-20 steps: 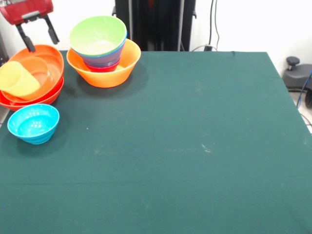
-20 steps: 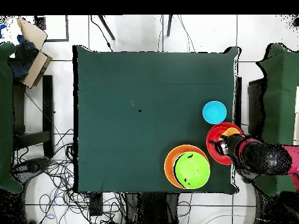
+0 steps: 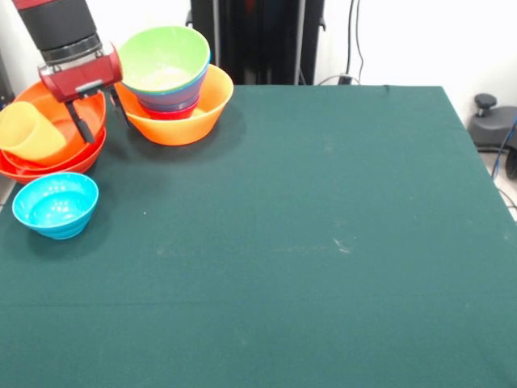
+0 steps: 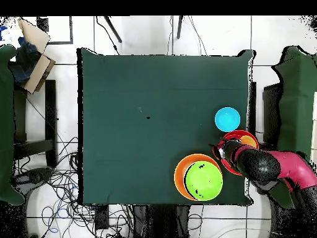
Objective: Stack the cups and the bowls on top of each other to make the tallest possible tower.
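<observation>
Tower [image 3: 171, 93] — glossy nested round bowls, ridged translucent tumbler [image 3: 31, 131], pincer [image 3: 102, 111] spread

A dark green cloth covers the desk [image 3: 307, 242]. Three things rest directly on it, all in one corner. The large light-orange bowl [image 3: 174, 121] holds a pile of smaller bowls. Just beside it sits a red-orange bowl [image 3: 48, 166], and near that one, apart, a cyan bowl [image 3: 55, 205].
</observation>
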Controlling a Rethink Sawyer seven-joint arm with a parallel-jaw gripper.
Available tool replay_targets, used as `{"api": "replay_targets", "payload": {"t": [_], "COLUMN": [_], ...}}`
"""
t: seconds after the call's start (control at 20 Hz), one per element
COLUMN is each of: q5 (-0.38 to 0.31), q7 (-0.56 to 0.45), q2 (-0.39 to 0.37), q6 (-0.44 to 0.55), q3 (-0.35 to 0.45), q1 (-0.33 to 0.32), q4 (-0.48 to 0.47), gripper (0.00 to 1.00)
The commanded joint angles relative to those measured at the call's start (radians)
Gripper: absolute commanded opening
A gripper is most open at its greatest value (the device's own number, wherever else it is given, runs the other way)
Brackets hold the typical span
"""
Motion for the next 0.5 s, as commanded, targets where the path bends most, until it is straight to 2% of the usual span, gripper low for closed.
{"api": "replay_targets", "payload": {"t": [0.05,0.2,0.25,0.35,0.4,0.5], "q5": [-0.093,-0.093,-0.094,-0.096,-0.098,-0.095], "q7": [-0.223,-0.222,-0.220,-0.206,-0.199,-0.202], "q2": [0.039,0.039,0.038,0.029,0.025,0.028], "q6": [-0.051,-0.046,-0.041,-0.034,-0.030,-0.043], "q3": [-0.071,-0.073,-0.076,-0.086,-0.092,-0.084], "q1": [0.063,0.064,0.065,0.074,0.079,0.069], "q4": [-0.075,-0.078,-0.079,-0.080,-0.081,-0.073], "gripper": [1.00,1.00,0.00,0.00,1.00,1.00]}}
